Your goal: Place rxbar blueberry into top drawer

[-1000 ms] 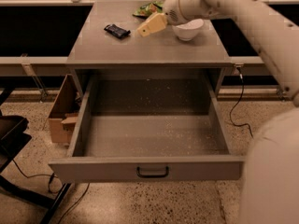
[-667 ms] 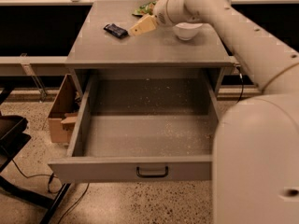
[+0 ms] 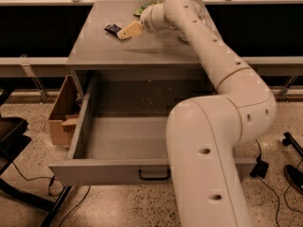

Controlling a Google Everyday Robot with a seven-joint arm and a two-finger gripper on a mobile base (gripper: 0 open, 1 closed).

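The rxbar blueberry [image 3: 112, 29], a small dark flat bar, lies on the grey cabinet top [image 3: 118, 48] near its back left. My gripper [image 3: 126, 32] reaches across the top and its tan fingers sit right beside the bar, at its right edge. The top drawer [image 3: 102, 171] stands pulled wide open below, with a black bar handle [image 3: 154, 175] on its front panel and a speckled grey inside. My arm covers the drawer's right half.
A green chip bag [image 3: 143, 7] lies at the back of the cabinet top, partly behind my arm. An open cardboard box [image 3: 61, 115] stands on the floor left of the drawer. Cables and black chair legs [image 3: 19, 174] lie on the floor.
My gripper has swung left across the cabinet top, from near the white bowl to the bar's right edge. The arm now hides the bowl and the drawer's right side.
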